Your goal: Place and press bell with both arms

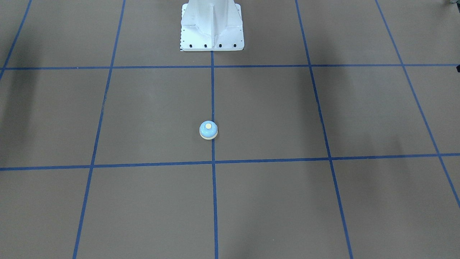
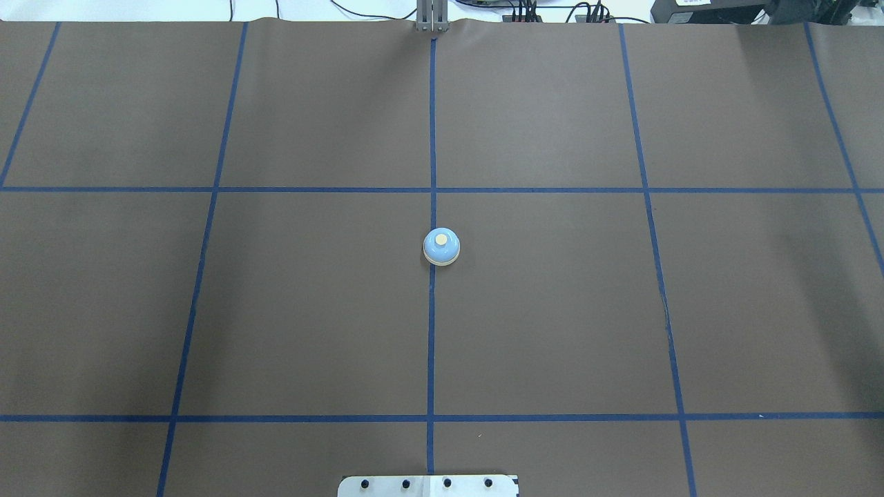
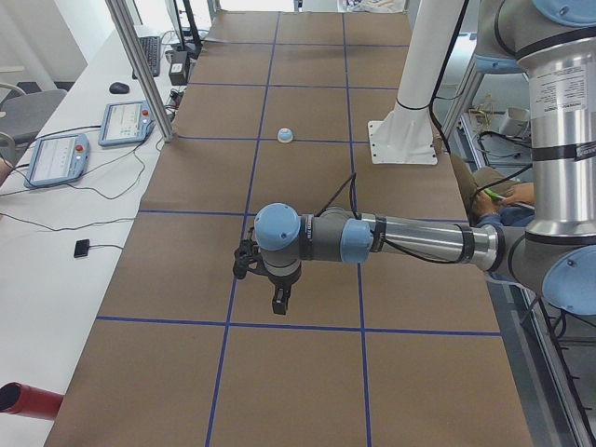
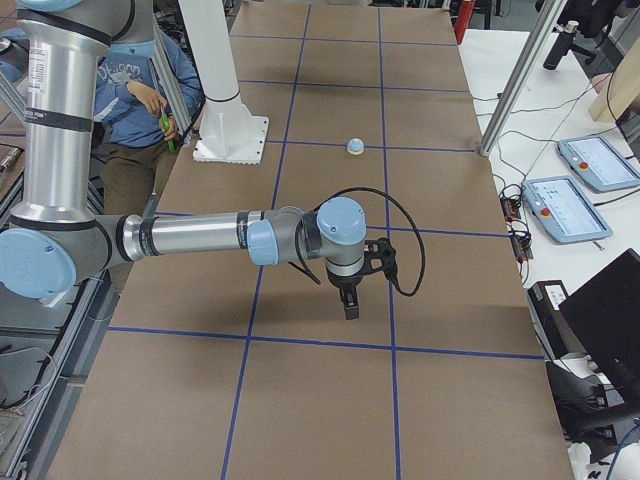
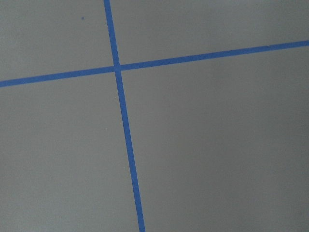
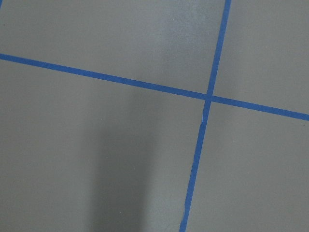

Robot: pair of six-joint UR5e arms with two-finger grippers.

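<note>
Plainly, the bell stands upright and alone near the middle of the tabletop, on the blue tape line that runs out from the white pedestal at the robot's edge toward the far edge. Nothing touches it, and its cream button faces up.

Neither arm reaches into the overhead or front-facing views. The left pincer hangs over the tabletop's left end, pointing down and clear of the surface. The right pincer hangs the same way over the right end. Both appear only in the side views, so I cannot tell whether their jaws are wide or narrow. Neither carries the bell. Each wrist camera sees only bare brown tabletop and a crossing of tape lines, with no bell and no fingers in frame.

The next move turns on one relation. The bell lies between the two pincers, well apart from each, inward along the tabletop's length toward its middle. It seems to sit about as far from the robot's edge as they do. The layout looks mirrored, so neither arm is clearly nearer. The bell is round, with no long axis to line up on. A press would need the tip centred over the button, coming straight down.
</note>
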